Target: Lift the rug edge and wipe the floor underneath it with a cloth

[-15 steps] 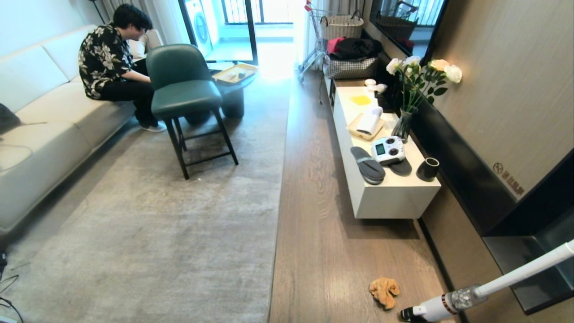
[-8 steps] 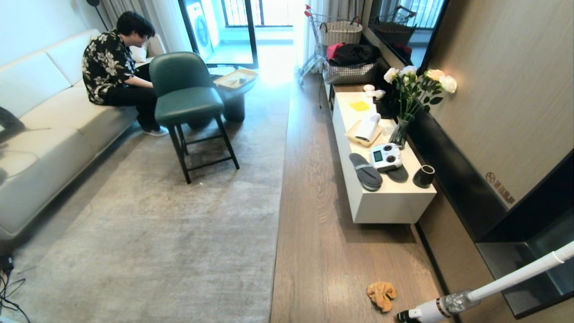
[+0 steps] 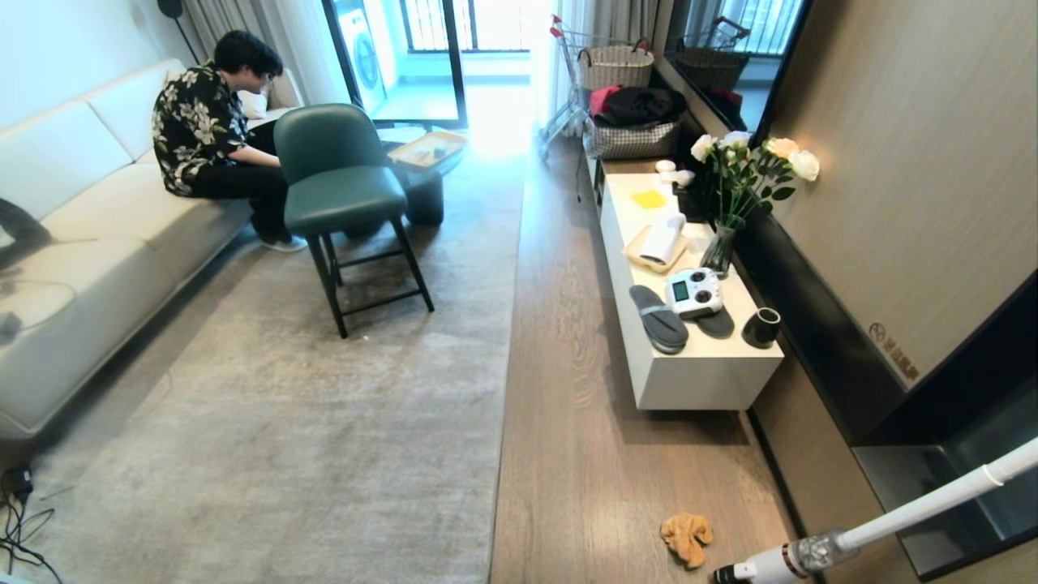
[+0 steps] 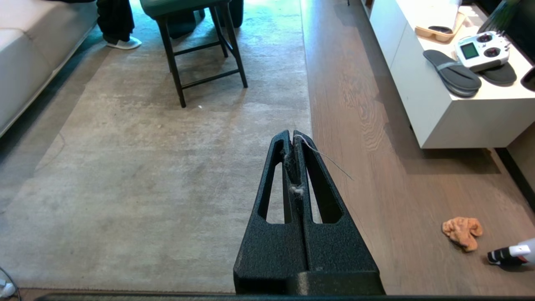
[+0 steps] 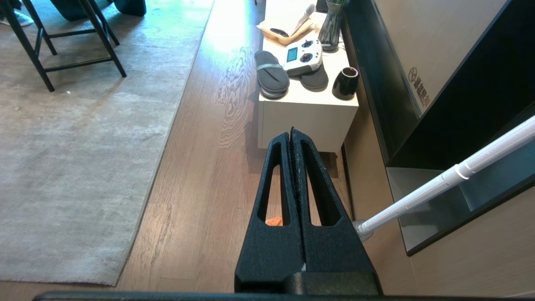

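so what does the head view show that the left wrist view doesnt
Only the head view shows the person's floral shirt and the pale roses. Only the left wrist view shows the shut black left tool. Both show the crumpled orange cloth on the brown wood floor, right of the grey rug edge.

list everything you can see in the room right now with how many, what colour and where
rug: one, grey-beige, left of floor strip
floor: brown wood planks, between rug and cabinet
cloth: one, orange, on floor near vacuum
vacuum: one, white, lower right
cabinet: one, white, right wall
slippers: two, grey, on cabinet
remote: one, white, on slippers
cup: one, black, cabinet corner
flowers: white bunch in vase
chair: one, green, on rug
sofa: one, cream, left
person: one, seated on sofa
left gripper: black, shut, above rug edge
right gripper: black, shut, above floor
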